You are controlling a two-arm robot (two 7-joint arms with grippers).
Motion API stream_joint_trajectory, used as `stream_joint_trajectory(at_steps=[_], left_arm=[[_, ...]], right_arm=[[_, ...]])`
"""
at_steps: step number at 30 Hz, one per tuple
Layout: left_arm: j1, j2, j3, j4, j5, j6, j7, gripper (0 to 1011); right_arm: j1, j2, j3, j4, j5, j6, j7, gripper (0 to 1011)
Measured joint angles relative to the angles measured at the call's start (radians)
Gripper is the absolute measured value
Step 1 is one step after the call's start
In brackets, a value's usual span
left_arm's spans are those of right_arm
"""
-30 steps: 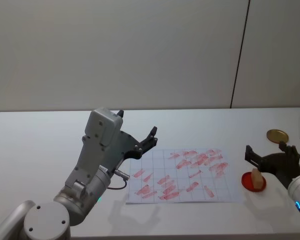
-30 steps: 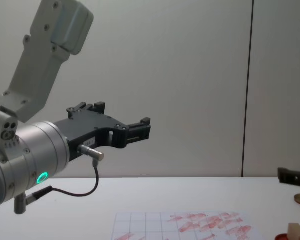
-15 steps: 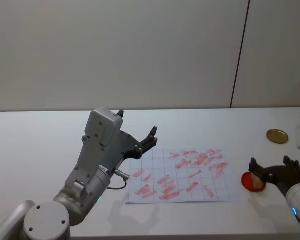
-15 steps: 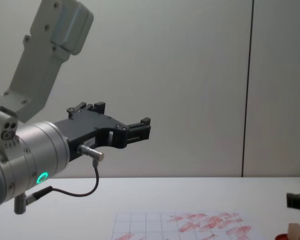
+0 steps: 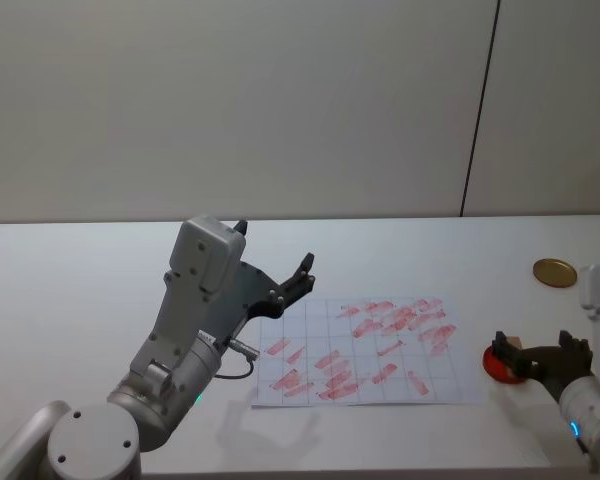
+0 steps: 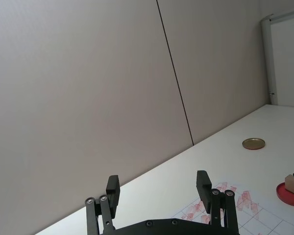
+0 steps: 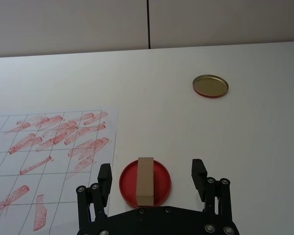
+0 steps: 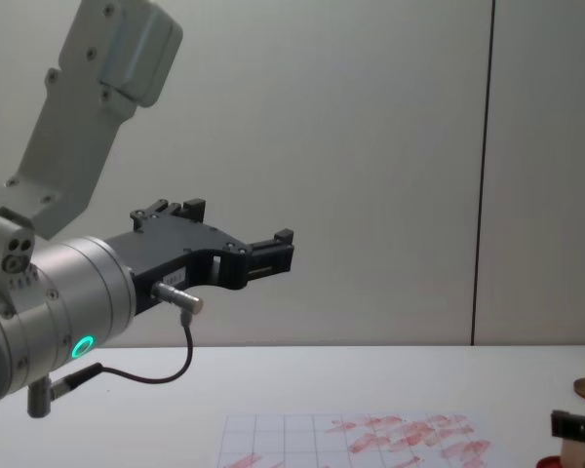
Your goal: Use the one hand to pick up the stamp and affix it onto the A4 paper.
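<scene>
Looks like a robot test lab: a bare white table (image 5: 70,290) spreads below the left gripper (image 5: 274,246), and beyond it rises a blank grey wall (image 5: 280,100) with one dark seam (image 5: 482,100).

Stamp (image 7: 145,180) on pad (image 7: 160,184), right of paper (image 7: 49,171) (disc (image 7: 210,86) farther back)

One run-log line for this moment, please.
right end effector: open, flanking stamp on red pad, no grip yet | left end effector: open, raised, idle | paper: flat, red marks
</scene>
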Motion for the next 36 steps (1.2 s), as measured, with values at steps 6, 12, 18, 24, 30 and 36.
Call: stream_joint_trajectory(at_steps=[6,12,18,24,30,36], left_arm=[[0.000,0.000,0.000,0.000,0.000,0.000,0.000,993],[0.000,0.000,0.000,0.000,0.000,0.000,0.000,993],[0.000,0.000,0.000,0.000,0.000,0.000,0.000,993],[0.000,0.000,0.000,0.000,0.000,0.000,0.000,993],[0.000,0.000,0.000,0.000,0.000,0.000,0.000,993],[0.000,0.000,0.000,0.000,0.000,0.000,0.000,993]], right_arm=[[0.023,-0.013,-0.003,0.048,0.001,-0.009,0.004,1001],[0.044,-0.026,-0.005,0.092,-0.002,-0.013,0.009,1001],[0.062,-0.036,-0.007,0.128,-0.008,-0.013,0.011,885],[0.078,-0.044,-0.009,0.156,-0.016,-0.007,0.010,731],[0.088,-0.051,-0.011,0.173,-0.023,0.004,0.005,535],[0.094,-0.056,-0.011,0.181,-0.029,0.011,0.002,332]])
